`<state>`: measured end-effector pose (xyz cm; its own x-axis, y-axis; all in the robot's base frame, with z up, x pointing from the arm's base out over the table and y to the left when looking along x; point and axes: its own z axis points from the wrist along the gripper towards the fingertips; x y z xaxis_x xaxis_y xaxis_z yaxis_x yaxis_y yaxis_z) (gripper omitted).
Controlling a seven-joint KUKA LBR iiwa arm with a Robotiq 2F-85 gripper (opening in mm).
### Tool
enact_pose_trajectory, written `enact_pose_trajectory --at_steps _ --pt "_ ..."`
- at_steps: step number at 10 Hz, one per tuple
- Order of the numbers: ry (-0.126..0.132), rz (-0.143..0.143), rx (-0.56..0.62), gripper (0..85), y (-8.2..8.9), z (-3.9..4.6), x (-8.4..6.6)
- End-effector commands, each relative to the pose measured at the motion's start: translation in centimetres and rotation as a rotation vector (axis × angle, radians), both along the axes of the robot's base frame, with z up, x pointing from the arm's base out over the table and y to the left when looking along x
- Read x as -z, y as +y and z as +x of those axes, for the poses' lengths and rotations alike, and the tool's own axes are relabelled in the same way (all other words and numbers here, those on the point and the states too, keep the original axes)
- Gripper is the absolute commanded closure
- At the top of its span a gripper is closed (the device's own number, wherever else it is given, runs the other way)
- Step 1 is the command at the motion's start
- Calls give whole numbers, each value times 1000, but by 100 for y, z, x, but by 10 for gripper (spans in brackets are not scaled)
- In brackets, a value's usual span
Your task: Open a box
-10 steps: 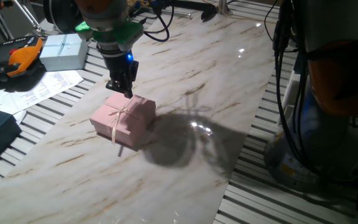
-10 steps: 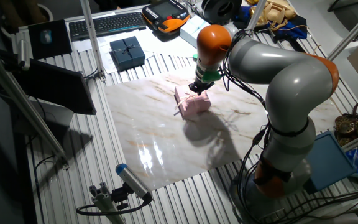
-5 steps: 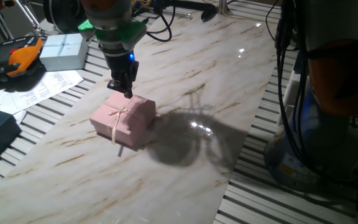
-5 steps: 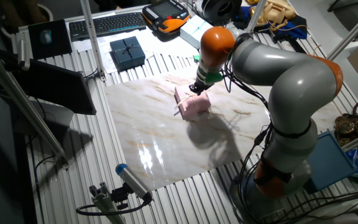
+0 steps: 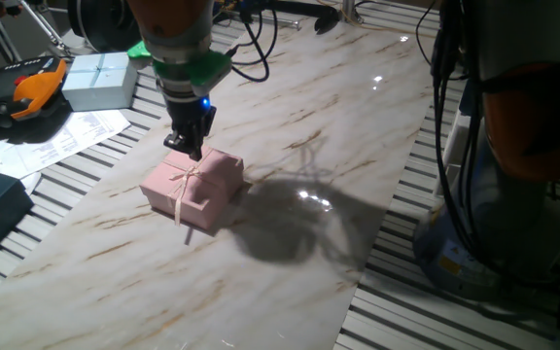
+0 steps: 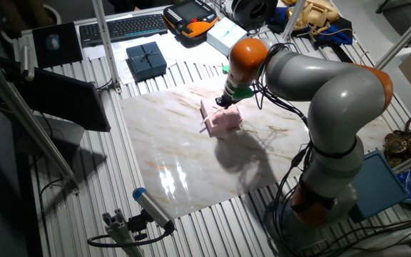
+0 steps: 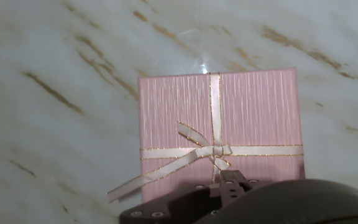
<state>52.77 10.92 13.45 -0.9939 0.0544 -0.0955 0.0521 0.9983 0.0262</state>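
Task not started in any visible sense. We see the box (image 5: 193, 188) with its lid on and the ribbon bow (image 7: 211, 151) tied across the top, no gap showing between lid and base in any view. The white interior is not visible. All of the opening is left, as we judge it: get a hold on the lid, then lift it clear of the base.

End effector (image 5: 187, 147) sits just above the box's far top edge, at or very near the lid; we cannot tell whether it touches. Fingers look close together in the fixed view, but the hand view shows only the dark housing, so we cannot say whether it is open or closed.

Box: small, square, pale pink, fine ribbed texture on the lid. Thin cream ribbon with gold edging crosses it both ways, and one loose tail trails off the lid's edge. It stands flat near the middle of the marble-patterned bench (image 5: 338, 126), corners crisp, undented.
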Motion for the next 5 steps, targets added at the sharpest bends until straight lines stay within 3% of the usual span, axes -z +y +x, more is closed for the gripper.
enact_pose_trajectory --at_steps 1,4,5 --pt "0 4 5 850 1 24 38" --pt "-1 10 13 850 7 61 81" --pt "-2 12 27 680 16 65 84"
